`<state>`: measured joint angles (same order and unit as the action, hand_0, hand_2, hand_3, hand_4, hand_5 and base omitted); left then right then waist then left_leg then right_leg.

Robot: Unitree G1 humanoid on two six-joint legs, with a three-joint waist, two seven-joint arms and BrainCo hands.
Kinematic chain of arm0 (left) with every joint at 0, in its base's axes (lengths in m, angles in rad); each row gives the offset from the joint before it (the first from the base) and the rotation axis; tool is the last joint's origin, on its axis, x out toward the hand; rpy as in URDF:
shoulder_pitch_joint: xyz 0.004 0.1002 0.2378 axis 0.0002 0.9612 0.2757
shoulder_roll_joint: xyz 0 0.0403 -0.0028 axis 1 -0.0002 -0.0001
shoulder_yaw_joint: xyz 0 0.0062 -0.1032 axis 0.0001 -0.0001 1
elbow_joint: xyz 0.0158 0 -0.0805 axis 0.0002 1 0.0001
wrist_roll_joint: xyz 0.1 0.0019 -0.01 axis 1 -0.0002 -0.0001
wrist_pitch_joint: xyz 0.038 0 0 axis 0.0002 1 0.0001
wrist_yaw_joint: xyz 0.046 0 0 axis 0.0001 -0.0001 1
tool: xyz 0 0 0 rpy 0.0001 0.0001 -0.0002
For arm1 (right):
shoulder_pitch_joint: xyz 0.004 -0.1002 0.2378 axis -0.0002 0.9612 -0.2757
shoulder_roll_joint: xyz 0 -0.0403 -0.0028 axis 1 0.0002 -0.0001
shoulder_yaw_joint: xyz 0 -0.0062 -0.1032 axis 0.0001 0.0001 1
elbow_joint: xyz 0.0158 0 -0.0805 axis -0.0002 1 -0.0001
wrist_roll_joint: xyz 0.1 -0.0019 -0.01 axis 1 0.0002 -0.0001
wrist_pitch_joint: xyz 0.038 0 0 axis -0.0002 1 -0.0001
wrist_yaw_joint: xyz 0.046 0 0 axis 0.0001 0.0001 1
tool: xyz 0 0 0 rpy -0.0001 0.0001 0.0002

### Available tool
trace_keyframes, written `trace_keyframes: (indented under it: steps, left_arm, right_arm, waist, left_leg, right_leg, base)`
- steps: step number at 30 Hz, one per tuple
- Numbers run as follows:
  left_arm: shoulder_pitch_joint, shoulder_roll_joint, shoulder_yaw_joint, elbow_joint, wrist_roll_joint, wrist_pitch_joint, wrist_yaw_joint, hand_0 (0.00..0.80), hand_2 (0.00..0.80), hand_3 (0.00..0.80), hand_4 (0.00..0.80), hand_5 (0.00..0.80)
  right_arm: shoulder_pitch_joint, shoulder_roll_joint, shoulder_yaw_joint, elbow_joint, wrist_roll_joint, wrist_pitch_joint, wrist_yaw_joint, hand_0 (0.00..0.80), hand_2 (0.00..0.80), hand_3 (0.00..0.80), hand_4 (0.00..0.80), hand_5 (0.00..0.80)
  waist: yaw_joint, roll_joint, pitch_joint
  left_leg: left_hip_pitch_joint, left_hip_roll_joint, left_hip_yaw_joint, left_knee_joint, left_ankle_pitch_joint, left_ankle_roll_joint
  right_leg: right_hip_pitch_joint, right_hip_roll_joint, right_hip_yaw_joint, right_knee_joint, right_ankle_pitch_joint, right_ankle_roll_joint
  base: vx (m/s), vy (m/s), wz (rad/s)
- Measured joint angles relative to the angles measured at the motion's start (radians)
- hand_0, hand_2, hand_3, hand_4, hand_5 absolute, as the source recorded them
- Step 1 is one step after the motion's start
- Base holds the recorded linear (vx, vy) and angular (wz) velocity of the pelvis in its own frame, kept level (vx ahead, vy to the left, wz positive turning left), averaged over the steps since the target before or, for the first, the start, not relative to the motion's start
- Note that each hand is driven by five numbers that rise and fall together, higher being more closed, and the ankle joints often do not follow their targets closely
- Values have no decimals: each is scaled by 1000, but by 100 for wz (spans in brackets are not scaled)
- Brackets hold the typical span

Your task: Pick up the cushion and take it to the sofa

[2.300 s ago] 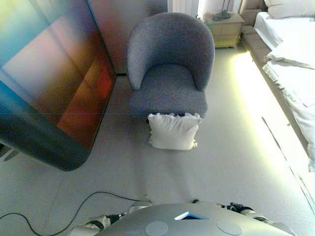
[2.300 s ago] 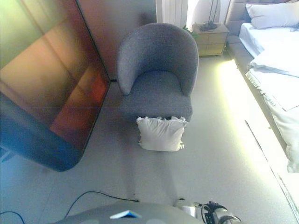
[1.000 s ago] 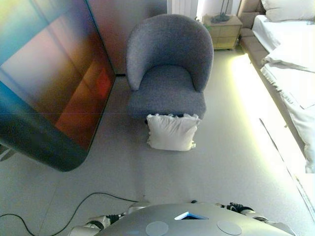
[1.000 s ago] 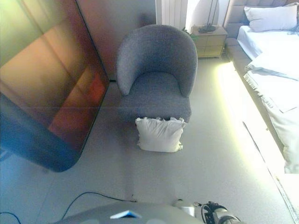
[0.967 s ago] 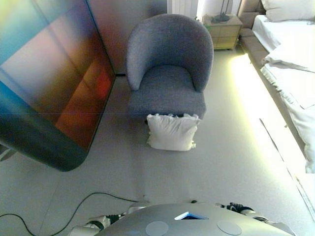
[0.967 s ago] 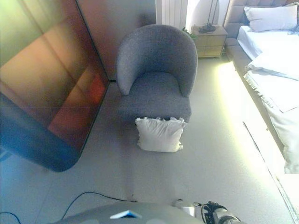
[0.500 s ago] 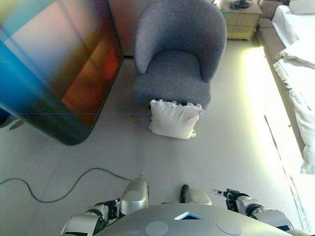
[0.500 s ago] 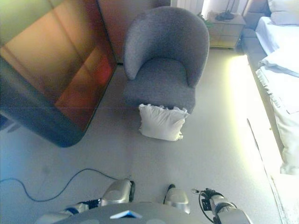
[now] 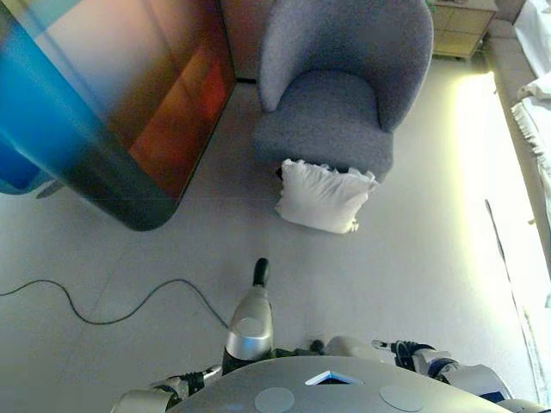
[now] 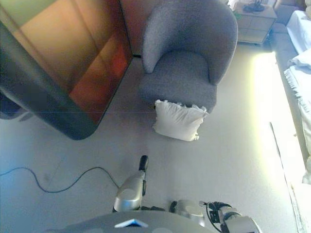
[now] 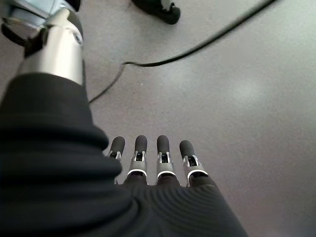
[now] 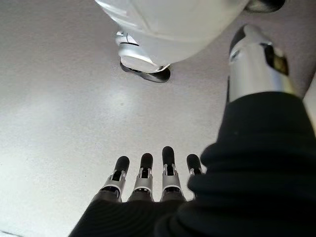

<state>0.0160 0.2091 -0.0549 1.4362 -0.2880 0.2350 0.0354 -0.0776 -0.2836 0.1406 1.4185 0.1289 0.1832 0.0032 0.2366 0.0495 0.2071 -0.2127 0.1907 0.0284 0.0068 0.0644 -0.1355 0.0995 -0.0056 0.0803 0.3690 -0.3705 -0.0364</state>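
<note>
A white cushion (image 9: pixel 323 196) with a frilled edge stands on the grey floor and leans against the front of a grey tub armchair (image 9: pixel 337 103). The same cushion (image 10: pixel 176 120) lies well ahead of me, out of reach of both hands. In the left wrist view my left hand (image 11: pixel 148 165) hangs over bare floor with straight fingers and holds nothing. Seen in the right wrist view, my right hand (image 12: pixel 143 185) is likewise open and empty, well above the floor.
A large dark glossy panel (image 9: pixel 112 95) leans at the left, close to the armchair's side. At the right edge there is a bed with white linen (image 9: pixel 535 95), with a wooden nightstand (image 10: pixel 255 22) behind the chair. Bare floor lies between me and the cushion.
The whole picture has shifted: the camera has moved forward and tipped down, so the cushion and armchair look nearer. The cushion itself has not moved. Both hands stay empty.
</note>
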Motion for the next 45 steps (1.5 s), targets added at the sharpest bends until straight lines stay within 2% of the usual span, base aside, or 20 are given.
trace_keyframes:
  steps: [1, 3, 4, 6, 9, 11, 13, 14, 17, 19, 21, 24, 28, 33, 35, 37, 40, 41, 42, 45]
  left_arm:
    - [3, 0, 0, 1, 0, 2, -2, 0, 0, 0, 0, 0]
    - [15, 4, 4, -5, 6, -8, -7, 0, 0, 0, 0, 0]
    - [19, 17, 11, -23, 22, -11, -7, 0, 0, 0, 0, 0]
    - [1, 58, 15, -58, 21, -15, -7, 0, 0, 0, 0, 0]
    - [-50, 85, -9, -65, 22, -12, -8, 0, 0, 0, 0, 0]
    - [-71, 107, -29, -65, 21, 1, -7, 0, 0, 0, 0, 0]
    - [-79, 116, -34, -65, 17, 14, -6, 0, 0, 0, 0, 0]
    - [-86, 115, -42, -71, 15, 23, -6, 0, 0, 0, 0, 0]
    - [-73, 91, -50, -74, -8, 54, 3, 0, 0, 0, 0, 0]
    - [-69, 84, -50, -71, -10, 62, 8, 0, 0, 0, 0, 0]
    - [-55, 80, -48, -71, -10, 61, 17, 0, 0, 0, 0, 0]
    - [-32, 16, -45, -70, -10, 60, 24, 0, 0, 0, 0, 0]
    - [-27, -7, -40, -61, -10, 55, 40, 0, 0, 0, 0, 0]
    - [-32, 9, -25, -55, -10, 50, 53, 0, 0, 0, 0, 0]
    - [-18, 12, -16, -43, -10, 37, 59, 0, 0, 0, 0, 0]
    - [-11, 14, -5, -37, -10, 13, 64, 0, 0, 0, 0, 0]
    - [-25, 12, -9, -39, -11, -24, 74, 0, 0, 0, 0, 0]
    - [-22, 9, -22, -44, -22, -25, 77, 0, 0, 0, 0, 0]
    - [-26, 5, -31, -51, -34, -26, 79, 0, 0, 0, 0, 0]
    - [-19, 8, -29, -56, -40, -26, 80, 0, 0, 0, 0, 0]
  right_arm:
    - [10, 1, -9, 4, 0, 2, -3, 0, 0, 0, 0, 0]
    - [29, 7, -12, 17, -7, 2, -5, 0, 0, 0, 0, 0]
    - [37, 25, -13, 22, -18, -1, -7, 0, 0, 0, 0, 0]
    - [45, 76, -8, 2, -45, -11, -8, 0, 0, 0, 0, 0]
    - [36, 79, 1, -58, -45, -24, -9, 0, 0, 0, 0, 0]
    - [29, 79, 10, -90, -28, -33, -16, 0, 0, 0, 0, 0]
    - [1, 77, 7, -93, 9, -48, -29, 0, 0, 0, 0, 0]
    - [-2, 75, -1, -105, 29, -54, -39, 0, 0, 0, 0, 0]
    - [-7, 71, -2, -116, 54, -63, -58, 0, 0, 0, 0, 0]
    - [3, 72, -3, -121, 76, -67, -60, 0, 0, 0, 0, 0]
    - [23, 72, -13, -120, 102, -70, -64, 0, 0, 0, 0, 0]
    - [60, 11, -20, -120, 101, -75, -65, 0, 0, 0, 0, 0]
    - [87, -41, -53, -119, 67, -93, -61, 0, 0, 0, 0, 0]
    - [114, -36, -52, -118, 30, -105, -64, 0, 0, 0, 0, 0]
    - [95, -35, -47, -120, 0, -107, -61, 0, 0, 0, 0, 0]
    - [77, -32, -47, -120, -5, -101, -53, 0, 0, 0, 0, 0]
    - [60, -30, -40, -120, -8, -84, -45, 0, 0, 0, 0, 0]
    - [55, -31, -26, -120, -8, -76, -45, 0, 0, 0, 0, 0]
    - [54, -33, -6, -119, -7, -72, -46, 0, 0, 0, 0, 0]
    - [35, -28, 4, -120, -6, -67, -45, 0, 0, 0, 0, 0]
  waist:
    - [1, -13, -14]
    - [0, -49, -31]
    - [2, -77, -40]
    - [-3, -108, -82]
    - [-38, -98, -120]
    - [-71, -91, -125]
    - [-84, -80, -128]
    - [-87, -74, -128]
    - [-119, -45, -122]
    - [-142, -53, -119]
    - [-170, -74, -118]
    - [-208, -21, -115]
    - [-254, 4, -109]
    - [-250, -32, -113]
    - [-246, -48, -116]
    - [-239, -62, -114]
    - [-188, -84, -100]
    - [-165, -90, -96]
    - [-165, -91, -98]
    - [-139, -77, -91]
  left_leg:
    - [-1, -14, -1, 38, 1, 2]
    - [44, -92, 26, 95, 71, 23]
    - [46, -128, 35, 156, 50, 49]
    - [44, -151, 53, 211, -23, 80]
    - [90, -159, 34, 152, -38, 110]
    - [116, -162, 21, 106, -26, 119]
    - [144, -154, 30, 67, -26, 124]
    - [164, -150, 41, 42, -36, 136]
    - [186, -132, 50, 6, -26, 128]
    - [205, -132, 48, -8, -30, 109]
    - [247, -129, 36, -45, -36, 80]
    - [282, -92, 4, -28, -67, 42]
    - [279, -81, -55, -8, -92, 23]
    - [306, -89, -92, 16, -118, 14]
    - [306, -87, -103, 17, -124, 18]
    - [284, -88, -115, 64, -95, 2]
    - [143, -109, -117, 325, -29, -17]
    - [110, -122, -112, 378, -6, 9]
    - [101, -130, -110, 393, -12, 11]
    - [89, -117, -27, 291, -12, 8]
  right_leg:
    - [6, -31, 18, 12, -34, 22]
    - [60, -138, 45, 11, -73, 71]
    - [67, -176, 43, 80, -55, 124]
    - [2, -209, 15, 212, 40, 166]
    - [-52, -190, 8, 299, 249, 177]
    - [-101, -174, -12, 333, 209, 187]
    - [-153, -172, -91, 279, 163, 192]
    - [-189, -171, -127, 226, 156, 184]
    - [-254, -151, -184, 44, 167, 179]
    - [-270, -156, -208, -116, 258, 168]
    - [-236, -147, -218, -237, 400, 115]
    - [-187, -96, -233, -250, 381, 91]
    - [-210, -91, -254, -147, 306, 73]
    - [-238, -116, -245, 30, 177, 64]
    - [-258, -117, -243, 99, 135, 44]
    - [-260, -117, -259, 95, 114, 26]
    - [-192, -117, -282, -4, 159, -5]
    - [-164, -116, -293, -38, 169, -21]
    - [-151, -117, -311, -66, 180, -13]
    - [-116, -99, -370, -152, 217, -22]
  base:
    - [656, 243, -40]
    - [556, 191, -54]
    - [489, 148, -47]
    - [481, 130, -32]
    - [355, 52, 12]
    - [289, -6, 25]
    - [242, -52, -12]
    - [203, -75, -29]
    - [180, -89, -7]
    - [320, -122, -1]
    - [416, -149, 6]
    - [485, -214, 3]
    - [444, -298, 15]
    - [347, -309, 21]
    - [230, -256, 18]
    - [203, -288, 27]
    - [167, -150, 16]
    - [192, -9, 24]
    - [193, 36, 24]
    - [189, 100, 27]
